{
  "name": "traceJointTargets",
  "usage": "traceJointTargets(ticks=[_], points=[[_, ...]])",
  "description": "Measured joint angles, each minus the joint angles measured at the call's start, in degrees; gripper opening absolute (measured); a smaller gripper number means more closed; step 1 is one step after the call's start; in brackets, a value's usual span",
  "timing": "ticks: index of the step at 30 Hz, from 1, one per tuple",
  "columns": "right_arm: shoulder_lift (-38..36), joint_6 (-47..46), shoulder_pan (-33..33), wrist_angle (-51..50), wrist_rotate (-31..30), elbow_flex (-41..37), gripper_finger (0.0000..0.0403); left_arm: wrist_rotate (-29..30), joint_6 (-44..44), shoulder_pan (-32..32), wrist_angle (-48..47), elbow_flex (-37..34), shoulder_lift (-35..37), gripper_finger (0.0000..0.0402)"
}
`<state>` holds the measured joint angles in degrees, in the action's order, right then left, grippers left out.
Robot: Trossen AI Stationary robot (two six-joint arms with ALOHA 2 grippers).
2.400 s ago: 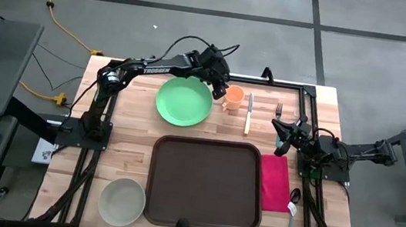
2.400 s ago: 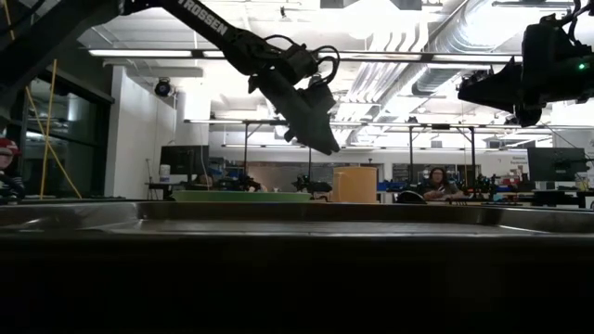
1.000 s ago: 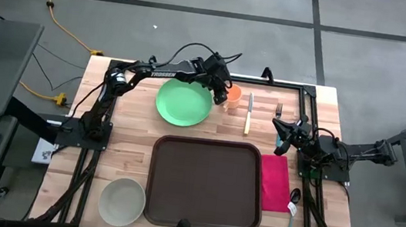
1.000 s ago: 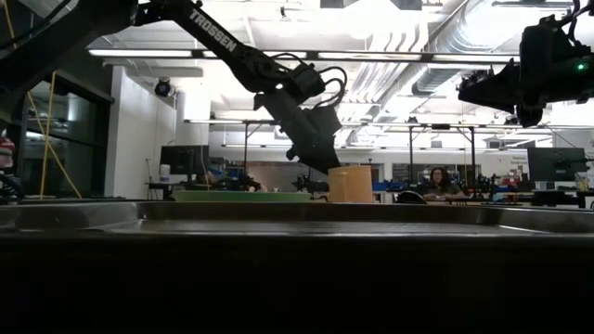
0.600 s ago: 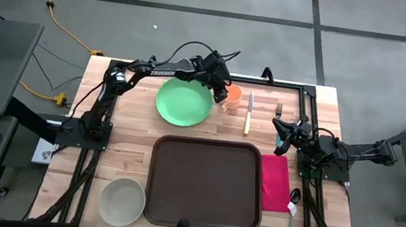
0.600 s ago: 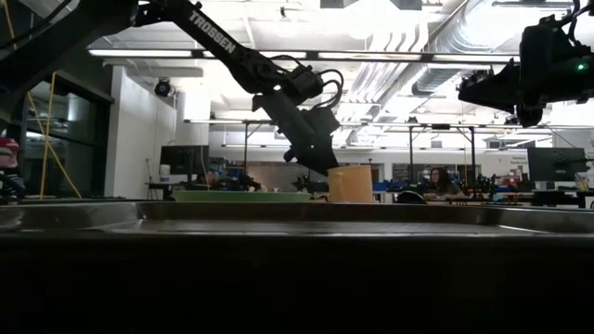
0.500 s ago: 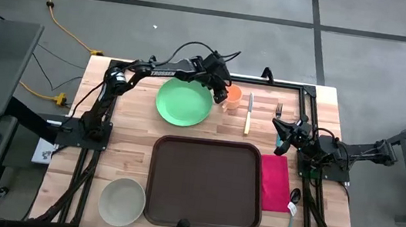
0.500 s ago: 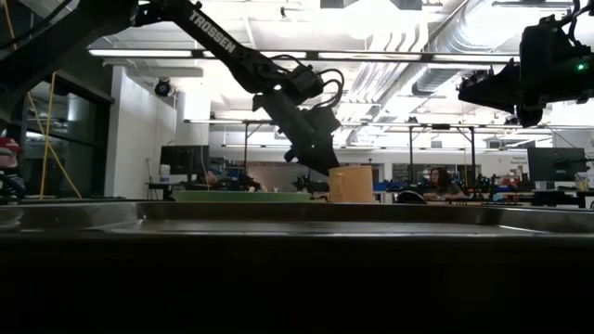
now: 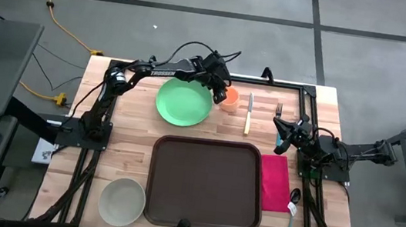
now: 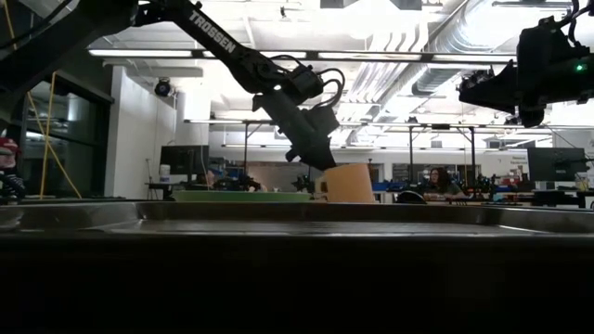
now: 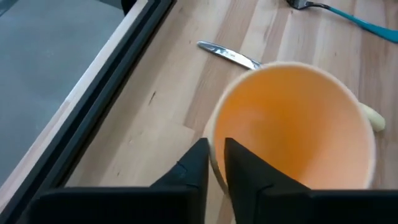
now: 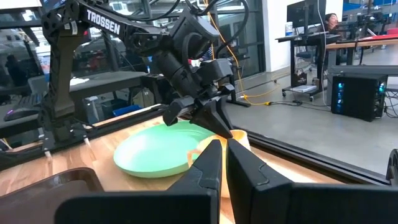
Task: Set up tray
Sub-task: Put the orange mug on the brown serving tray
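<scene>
Item: large dark brown rectangular plastic tray (image 9: 206, 182) with rounded corners and raised rim, lying flat at the near middle of the wooden table (image 9: 129, 145), long axis apparently running left to right, between a round grey bowl (image 9: 122, 200) and a magenta napkin (image 9: 274, 182). Judged stiff, light and smooth-faced, best taken by the rim. Left gripper (image 11: 214, 163) was pinched on the wall of a tilted orange plastic cup (image 11: 292, 124) beside a round green plate (image 9: 184, 100); right gripper (image 12: 222, 157) hovered shut and empty.

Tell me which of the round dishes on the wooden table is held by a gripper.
The small orange cup, pinched at its rim by the left gripper. The round green plate and the pale grey bowl lie untouched.
</scene>
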<state>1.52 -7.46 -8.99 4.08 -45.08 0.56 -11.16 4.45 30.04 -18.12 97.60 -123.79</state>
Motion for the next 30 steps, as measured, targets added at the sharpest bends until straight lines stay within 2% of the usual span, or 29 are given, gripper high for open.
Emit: traceJointTargets(ticks=[7, 17, 21, 30], points=[[0.0, 0.0, 0.0, 0.0, 0.0, 0.0, 0.0000, -1.2, 1.2, 0.0, 0.2, 0.0, 0.0, 0.0025], [0.0, 0.0, 0.0, 0.0, 0.0, 0.0, 0.0000, -1.7, -0.2, 0.0, -0.2, 1.6, 0.0, 0.0020], [0.0, 0.0, 0.0, 0.0, 0.0, 0.0, 0.0000, -2.9, -0.2, 0.0, -3.2, 6.6, 0.0, 0.0014], [0.0, 0.0, 0.0, 0.0, 0.0, 0.0, 0.0000, -3.1, -0.2, 0.0, -24.3, 23.8, 0.0, 0.0012]])
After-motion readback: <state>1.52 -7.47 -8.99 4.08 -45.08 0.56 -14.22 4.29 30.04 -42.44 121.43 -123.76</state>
